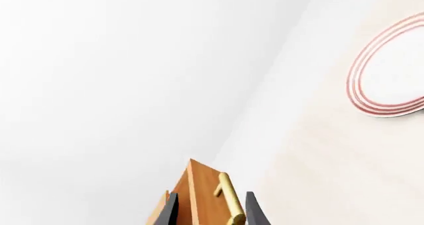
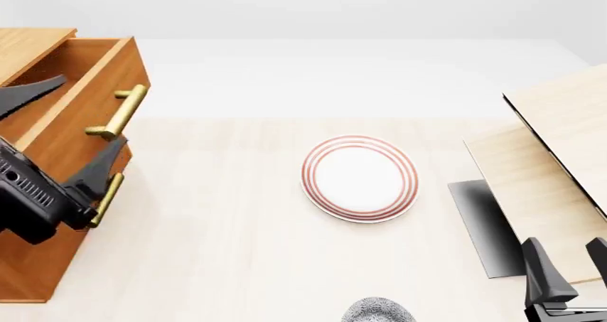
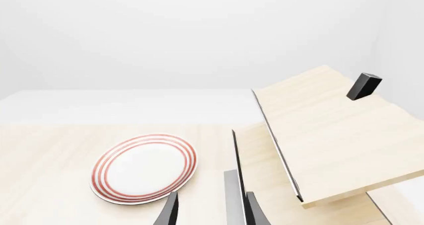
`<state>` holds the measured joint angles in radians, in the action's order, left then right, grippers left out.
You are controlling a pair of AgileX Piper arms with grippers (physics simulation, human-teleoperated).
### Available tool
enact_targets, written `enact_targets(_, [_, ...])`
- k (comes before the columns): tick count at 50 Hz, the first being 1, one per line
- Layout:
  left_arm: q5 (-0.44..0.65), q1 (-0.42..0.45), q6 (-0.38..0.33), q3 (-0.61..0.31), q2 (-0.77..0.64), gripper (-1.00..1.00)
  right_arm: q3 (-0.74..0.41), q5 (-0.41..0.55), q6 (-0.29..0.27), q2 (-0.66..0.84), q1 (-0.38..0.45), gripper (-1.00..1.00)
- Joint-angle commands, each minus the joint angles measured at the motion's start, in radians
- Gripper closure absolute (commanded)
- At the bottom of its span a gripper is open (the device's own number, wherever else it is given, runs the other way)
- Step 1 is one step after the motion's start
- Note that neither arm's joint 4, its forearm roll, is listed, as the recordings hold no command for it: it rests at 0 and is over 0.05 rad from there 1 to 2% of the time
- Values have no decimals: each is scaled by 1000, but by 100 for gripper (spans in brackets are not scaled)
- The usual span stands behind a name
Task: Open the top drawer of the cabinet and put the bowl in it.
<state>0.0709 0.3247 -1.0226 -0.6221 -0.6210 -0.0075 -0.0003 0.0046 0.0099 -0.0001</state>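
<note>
1. Two risks sit at the far left. The orange-brown wooden cabinet [image 2: 38, 265] has its uppermost deep box, the top drawer [image 2: 81, 87], standing out from the front, and the left gripper [image 2: 67, 133] straddles the drawer's front panel and brass bar handle [image 2: 119, 112] with its dark fingers apart, not clamped. If it withdraws at an angle, a finger could catch the bar and drag the drawer askew or nudge it back in.
2. One lower brass handle [image 2: 106, 200] lies just beside the same gripper; a careless sweep could hook it and pull the wrong drawer.
3. Mid-bench, the flat white plate with red rings [image 2: 359, 178] lies behind the small round speckled blue-grey bowl [image 2: 379, 312], which is cut off by the front view's lower edge. A low carry could knock the plate.
4. Far right, the right gripper [image 2: 567, 269] hangs with fingers apart, holding nothing, near the pale light-wood box [image 2: 559, 173]; I judge a turn toward the bowl could clip that box.
5. Only the front view shows the bowl, both arms and the drawer's opening. The left wrist view shows the handle [image 1: 229, 197] between the fingers [image 1: 171, 210], without showing contact. The right wrist view shows a small dark block [image 3: 364, 86] on the box [image 3: 331, 135], but not the bowl.
</note>
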Motion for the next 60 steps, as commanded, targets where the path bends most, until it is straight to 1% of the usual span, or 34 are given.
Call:
enact_targets(1, [211, -14, 283, -208, -110, -100, 2, 0, -1, -2, 0, -100])
enact_targets(4, [265, -5, 391, -285, -178, -100, 2, 0, -1, -2, 0, -100])
enact_targets(5, [265, -5, 391, -286, -178, -100, 2, 0, -1, -2, 0, -100])
enact_targets(6, [267, -2, 422, -311, -191, -100, 2, 0, -1, -2, 0, -100])
enact_targets(7, [282, -31, 424, -313, -196, -100, 2, 0, -1, -2, 0, -100])
enact_targets(9, [307, -32, 493, -358, -221, -100, 2, 0, -1, -2, 0, -100])
enact_targets(10, [315, -31, 494, -363, -235, -100, 2, 0, -1, -2, 0, -100])
enact_targets(11, [333, -47, 516, -375, -246, -100, 2, 0, -1, -2, 0, -100])
enact_targets(12, [331, -17, 546, -396, -256, -100, 2, 0, -1, -2, 0, -100])
enact_targets(13, [352, -26, 567, -414, -269, -100, 2, 0, -1, -2, 0, -100])
enact_targets(14, [361, -45, 561, -415, -268, -100, 2, 0, -1, -2, 0, -100])
enact_targets(16, [393, -51, 616, -458, -289, -100, 2, 0, -1, -2, 0, -100])
enact_targets(18, [419, -79, 625, -477, -296, -100, 2, 0, -1, -2, 0, -100])
enact_targets(19, [420, -73, 640, -498, -285, -100, 2, 0, -1, -2, 0, -100])
enact_targets(21, [452, -99, 642, -517, -300, -100, 2, 0, -1, -2, 0, -100])
enact_targets(22, [472, -126, 680, -542, -292, -100, 2, 0, -1, -2, 0, -100])
enact_targets(24, [503, -158, 699, -557, -307, -100, 2, 0, -1, -2, 0, -100])
enact_targets(26, [517, -156, 726, -574, -318, -100, 2, 0, -1, -2, 0, -100])
enact_targets(29, [548, -197, 756, -581, -318, -100, 2, 0, -1, -2, 0, -100])
enact_targets(31, [557, -178, 795, -597, -332, -100, 2, 0, -1, -2, 0, -100])
enact_targets(33, [568, -209, 812, -594, -320, -100, 2, 0, -1, -2, 0, -100])
enact_targets(35, [569, -209, 821, -591, -318, -100, 2, 0, -1, -2, 0, -100])
enact_targets(36, [582, -240, 826, -584, -315, -100, 2, 0, -1, -2, 0, -100])
enact_targets(38, [575, -228, 841, -589, -320, -100, 2, 0, -1, -2, 0, -100])
enact_targets(39, [596, -260, 838, -587, -328, -100, 2, 0, -1, -2, 0, -100])
enact_targets(40, [586, -247, 832, -588, -325, -100, 2, 0, -1, -2, 0, -100])
enact_targets(42, [592, -242, 860, -601, -338, -100, 2, 0, -1, -2, 0, -100])
enact_targets(44, [609, -272, 849, -600, -353, -100, 2, 0, -1, -2, 0, -100])
enact_targets(45, [620, -298, 863, -599, -351, -100, 2, 0, -1, -2, 0, -100])
enact_targets(46, [629, -294, 894, -615, -370, -100, 2, 0, -1, -2, 0, -100])
enact_targets(48, [633, -312, 898, -617, -367, -100, 2, 0, -1, -2, 0, -100])
enact_targets(51, [637, -306, 901, -620, -395, -100, 2, 0, -1, -2, 0, -100])
enact_targets(52, [642, -329, 899, -616, -396, -100, 2, 0, -1, -2, 0, -100])
enact_targets(60, [653, -309, 940, -663, -432, -100, 2, 0, -1, -2, 0, -100])
